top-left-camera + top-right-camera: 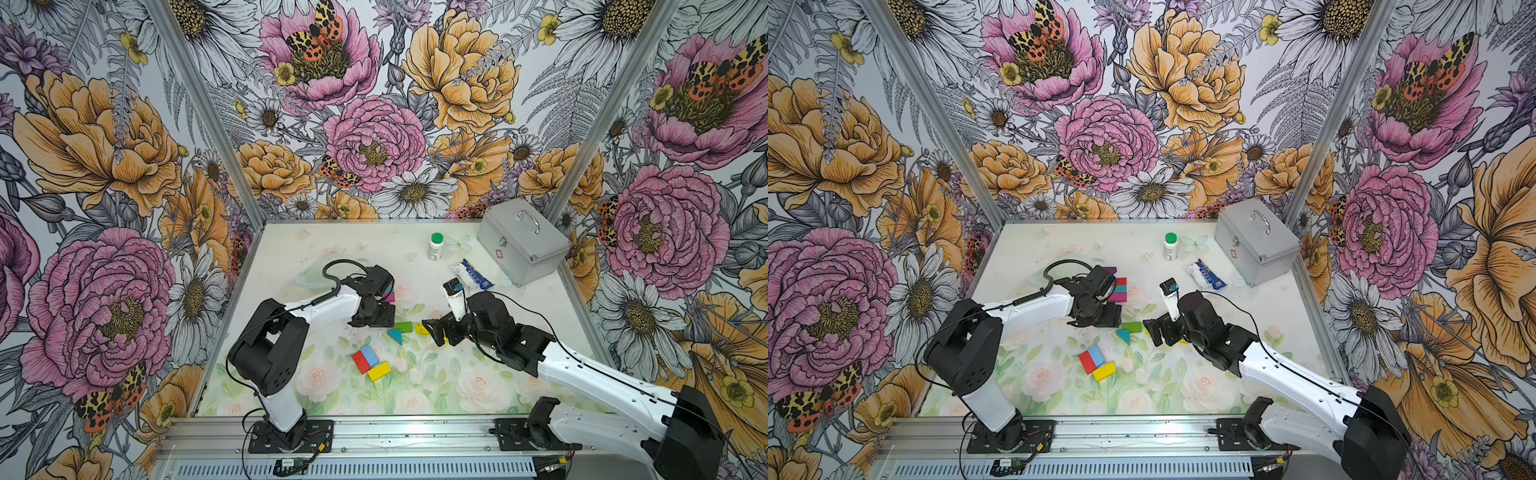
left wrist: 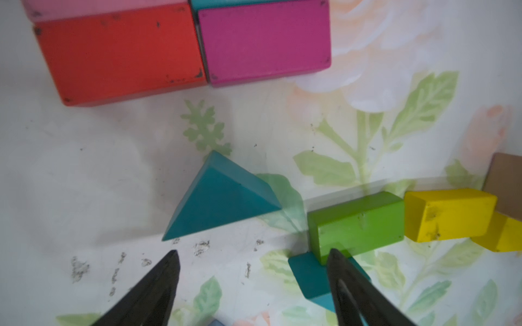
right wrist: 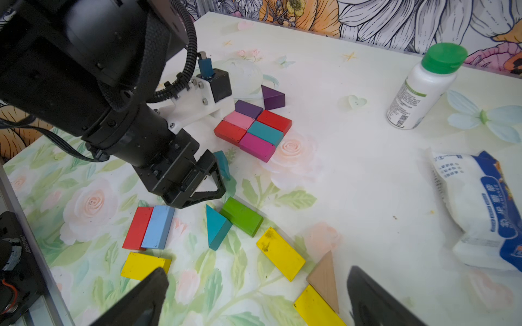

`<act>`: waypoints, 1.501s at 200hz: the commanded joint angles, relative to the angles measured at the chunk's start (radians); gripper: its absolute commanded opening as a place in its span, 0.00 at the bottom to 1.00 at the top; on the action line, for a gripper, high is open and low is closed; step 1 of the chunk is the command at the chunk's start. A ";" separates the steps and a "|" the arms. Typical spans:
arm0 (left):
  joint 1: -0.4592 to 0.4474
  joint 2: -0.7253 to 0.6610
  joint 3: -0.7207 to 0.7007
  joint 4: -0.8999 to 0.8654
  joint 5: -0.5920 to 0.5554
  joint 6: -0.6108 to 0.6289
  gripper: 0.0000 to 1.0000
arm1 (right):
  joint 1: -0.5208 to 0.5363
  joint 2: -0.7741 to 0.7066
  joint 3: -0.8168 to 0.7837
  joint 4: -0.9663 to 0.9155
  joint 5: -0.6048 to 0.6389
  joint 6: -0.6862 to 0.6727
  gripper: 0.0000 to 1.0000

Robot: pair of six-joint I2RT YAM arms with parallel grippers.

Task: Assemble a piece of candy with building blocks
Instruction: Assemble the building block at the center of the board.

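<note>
Six rectangular building blocks (image 3: 254, 127) in purple, pink, red, teal and magenta lie packed as a flat grid, with a purple triangle (image 3: 272, 97) at its far end. My left gripper (image 2: 252, 262) stands open just short of an upright teal triangle (image 2: 220, 197), which it does not touch. One of its fingers (image 2: 336, 268) overlaps a second teal triangle (image 2: 308, 276) beside a green block (image 2: 356, 223). My right gripper (image 3: 257, 282) hangs open and empty over a yellow block (image 3: 279, 256) and a tan triangle (image 3: 324, 273). Both top views show the two grippers facing each other over the loose blocks (image 1: 403, 330).
Red (image 3: 137, 227), light blue (image 3: 158, 225) and yellow (image 3: 142, 265) blocks lie near the front. A white bottle with a green cap (image 1: 435, 246), a blue-and-white packet (image 1: 473, 274) and a silver case (image 1: 521, 241) stand at the back right. Floral walls enclose three sides.
</note>
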 commanded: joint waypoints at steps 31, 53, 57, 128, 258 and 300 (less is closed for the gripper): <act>-0.016 0.033 0.081 -0.045 -0.116 -0.029 0.91 | -0.010 -0.032 -0.013 0.025 0.000 -0.015 1.00; -0.015 0.066 0.109 -0.051 -0.140 -0.038 0.91 | -0.012 -0.026 -0.010 0.027 -0.006 -0.020 1.00; -0.013 0.072 0.111 -0.053 -0.141 -0.039 0.91 | -0.013 -0.025 -0.010 0.028 -0.007 -0.020 1.00; -0.013 0.166 0.151 -0.055 -0.189 -0.073 0.83 | -0.024 -0.007 -0.012 0.038 -0.022 -0.032 1.00; -0.018 0.190 0.166 -0.053 -0.201 -0.101 0.62 | -0.038 -0.013 -0.024 0.048 -0.034 -0.031 1.00; -0.018 0.189 0.170 -0.053 -0.201 -0.096 0.56 | -0.040 -0.010 -0.025 0.049 -0.038 -0.032 1.00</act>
